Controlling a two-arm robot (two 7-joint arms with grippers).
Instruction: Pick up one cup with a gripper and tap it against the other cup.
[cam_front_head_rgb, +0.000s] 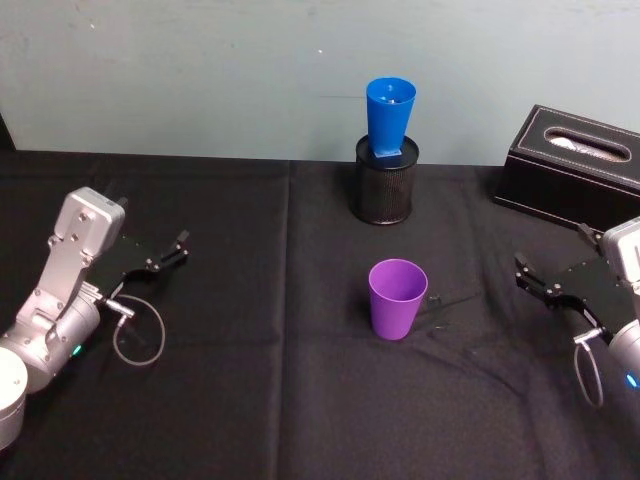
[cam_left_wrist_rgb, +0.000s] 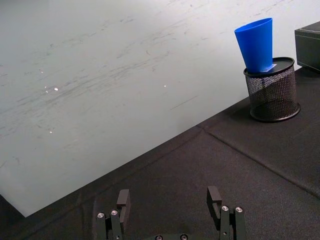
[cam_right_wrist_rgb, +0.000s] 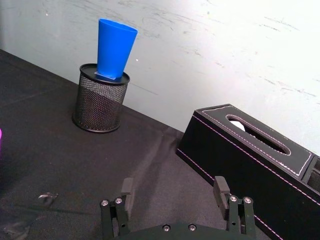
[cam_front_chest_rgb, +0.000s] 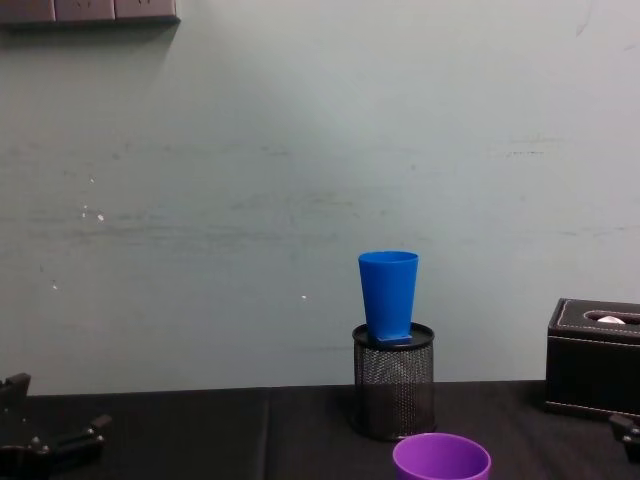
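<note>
My right end effector (cam_right_wrist_rgb: 173, 187) was spread, empty; the purple cup (cam_front_head_rgb: 398, 298) stood upright to its left. Light, smooth, likely slippery plastic: best pinched over the rim. My left end effector (cam_left_wrist_rgb: 168, 195) idled, spread.

Purple cup (cam_front_head_rgb: 398, 297) stands alone mid-table, w/ bare black tablecloth (cam_front_head_rgb: 250, 400) all round it: free approach from L, R, front & above. Behind it, well apart, is the wire-mesh pen holder (cam_front_head_rgb: 385, 185) w/ the blue cup (cam_front_head_rgb: 390, 115) standing on its flat top. That cup's upper part is clear on both sides; wall is close behind. Black tissue box (cam_front_head_rgb: 575, 158) at back R, just beyond the right gripper (cam_front_head_rgb: 553, 258), narrows the R-side lane to the holder. Left gripper (cam_front_head_rgb: 165, 253) sits far L, w/ open cloth btwn it & both cups.
</note>
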